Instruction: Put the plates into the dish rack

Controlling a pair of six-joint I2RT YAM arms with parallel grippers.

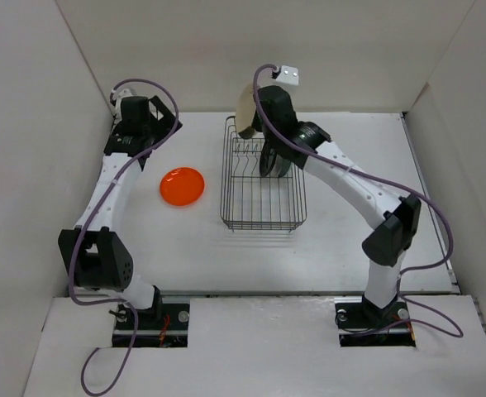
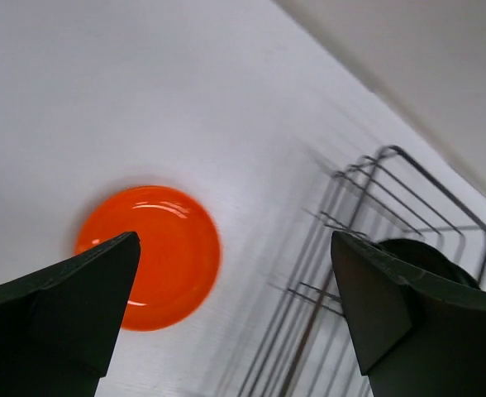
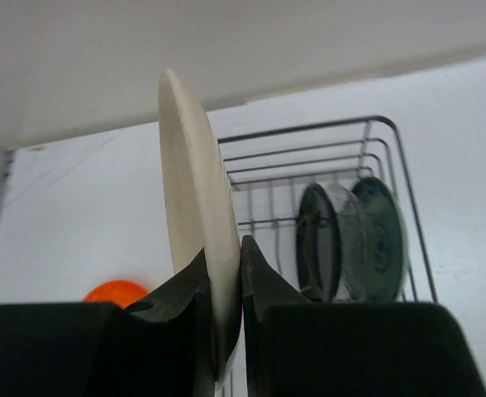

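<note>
- Your right gripper pinched the cream plate upright on edge above the dish rack's far end.
- Left of it, your left gripper gaped empty.

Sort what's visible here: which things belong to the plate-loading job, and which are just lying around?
Part of the job:
- cream plate, pinched on edge in the right gripper
- orange plate, flat on the table
- black plate and blue-green plate, standing in the dish rack
- left gripper, open, holding nothing

Just there:
- the table
- white walls
</note>
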